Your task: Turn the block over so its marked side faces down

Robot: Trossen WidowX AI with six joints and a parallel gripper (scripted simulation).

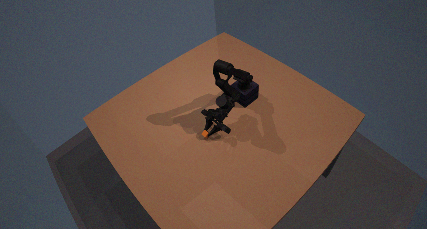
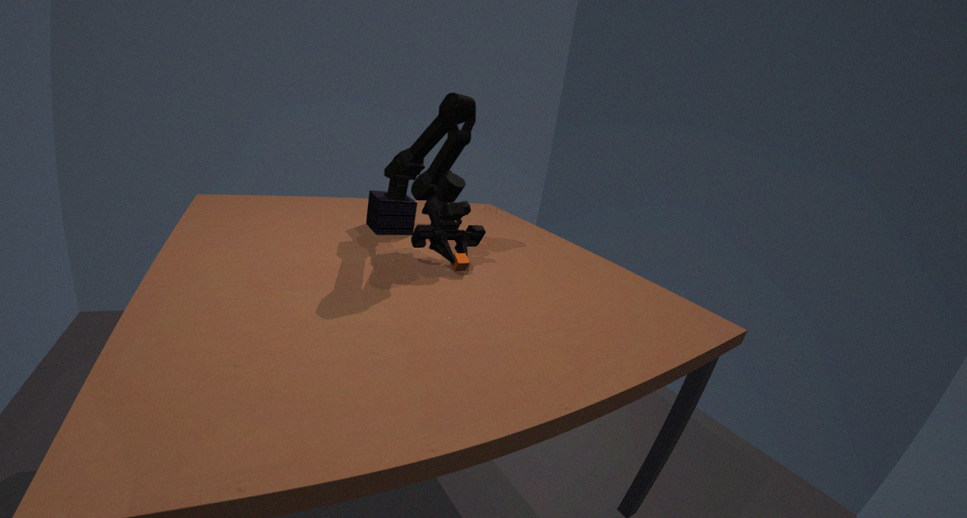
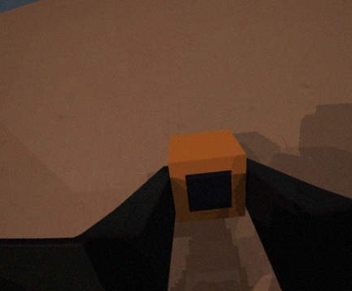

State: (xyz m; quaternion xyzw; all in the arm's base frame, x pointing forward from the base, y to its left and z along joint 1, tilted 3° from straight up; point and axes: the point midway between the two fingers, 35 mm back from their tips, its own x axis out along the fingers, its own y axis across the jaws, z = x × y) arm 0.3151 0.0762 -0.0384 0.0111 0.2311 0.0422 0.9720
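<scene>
a: we note the gripper point(image 3: 208, 205) clenched on the orange block point(image 3: 207, 175); both fingers press its sides.
b: where does it sit?
a: low over the table point(image 1: 149, 156), in front of the arm's base point(image 1: 247, 93); its dark marked face point(image 3: 210, 190) points toward the wrist camera; we cannot tell if it touches the surface.

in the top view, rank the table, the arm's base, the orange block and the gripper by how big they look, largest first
1. table
2. arm's base
3. gripper, shut on the block; looks close to the base in size, so that order is unsure
4. orange block
</scene>
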